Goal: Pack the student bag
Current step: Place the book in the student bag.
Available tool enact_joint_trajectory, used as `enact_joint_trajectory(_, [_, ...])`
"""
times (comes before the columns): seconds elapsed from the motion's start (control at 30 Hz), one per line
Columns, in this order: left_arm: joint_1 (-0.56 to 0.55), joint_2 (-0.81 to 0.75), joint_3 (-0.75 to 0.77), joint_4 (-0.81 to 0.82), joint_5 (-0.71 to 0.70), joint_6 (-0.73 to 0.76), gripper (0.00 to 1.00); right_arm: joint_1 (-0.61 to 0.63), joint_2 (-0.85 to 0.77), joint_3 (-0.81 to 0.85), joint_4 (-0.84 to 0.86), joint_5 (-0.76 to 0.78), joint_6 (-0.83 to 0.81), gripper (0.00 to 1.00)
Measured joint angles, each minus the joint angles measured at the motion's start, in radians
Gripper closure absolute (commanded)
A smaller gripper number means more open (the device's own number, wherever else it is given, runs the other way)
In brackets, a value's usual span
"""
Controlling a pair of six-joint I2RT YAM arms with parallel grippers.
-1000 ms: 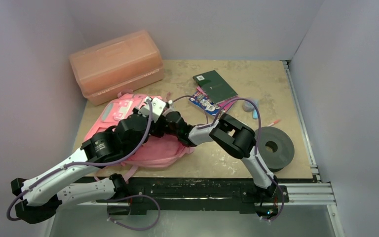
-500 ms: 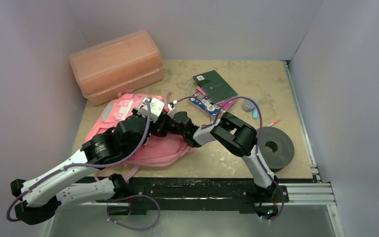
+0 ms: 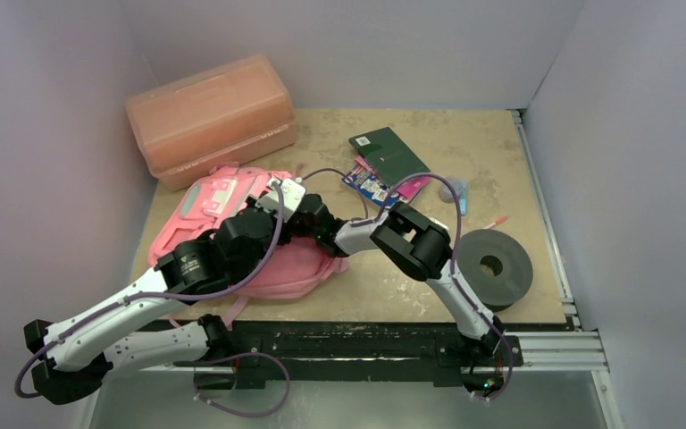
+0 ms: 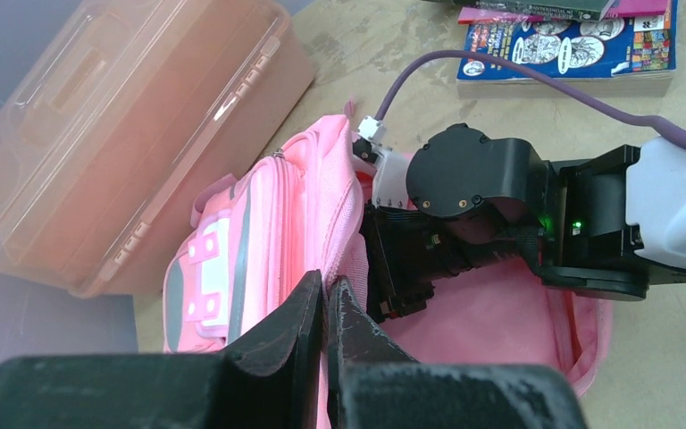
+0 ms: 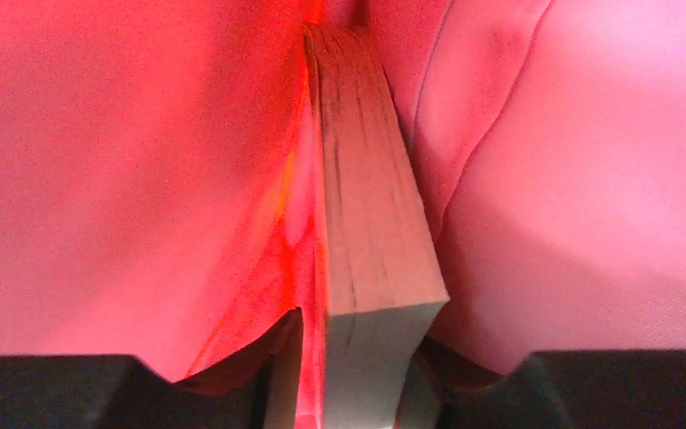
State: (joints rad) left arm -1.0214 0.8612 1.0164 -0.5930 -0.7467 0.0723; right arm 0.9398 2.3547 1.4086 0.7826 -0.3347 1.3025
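My right claw [image 5: 357,393] sat deep in the mouth of the student bag [image 3: 219,192]. Its jaws were narrow around a book [image 5: 366,223] standing on edge, with pink lining on both sides. My left claw [image 4: 325,308], at the bottom centre of its own view, was pinched tight on the bag's rim, holding the opening up. I judged that book nearly packed but not yet released. The bag lay left of centre in the overhead view, just below the orange box [image 3: 210,116]. At upper centre, a green book [image 3: 391,150] and a comic [image 3: 368,186] lay unpacked. A red pen [image 3: 498,220] and a grey roll [image 3: 494,266] lay further right. I reckoned most of the packing remained.
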Motion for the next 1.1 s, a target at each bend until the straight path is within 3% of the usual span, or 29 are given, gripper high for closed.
enact_joint_trajectory(0.1, [0.000, -0.002, -0.002, 0.000, 0.000, -0.003, 1.00, -0.002, -0.026, -0.013, -0.062, 0.039, -0.037, 0.35])
enact_joint_trajectory(0.37, [0.000, -0.024, -0.034, 0.031, -0.009, -0.009, 1.00, -0.006, -0.176, -0.114, -0.161, 0.096, -0.108, 0.14])
enact_joint_trajectory(0.77, [-0.001, -0.048, -0.049, 0.039, -0.025, -0.031, 1.00, 0.002, -0.282, -0.137, -0.353, 0.161, -0.289, 0.14])
enact_joint_trajectory(0.83, [-0.001, -0.052, -0.049, 0.039, -0.025, -0.033, 1.00, -0.006, -0.320, -0.166, -0.355, 0.157, -0.302, 0.18])
enact_joint_trajectory(1.0, [-0.001, -0.053, -0.049, 0.038, -0.025, -0.032, 1.00, -0.025, -0.315, -0.200, -0.273, 0.109, -0.278, 0.43])
enact_joint_trajectory(1.1, [-0.001, -0.056, -0.050, 0.037, -0.024, -0.033, 1.00, -0.032, -0.267, -0.190, -0.243, 0.098, -0.262, 0.45])
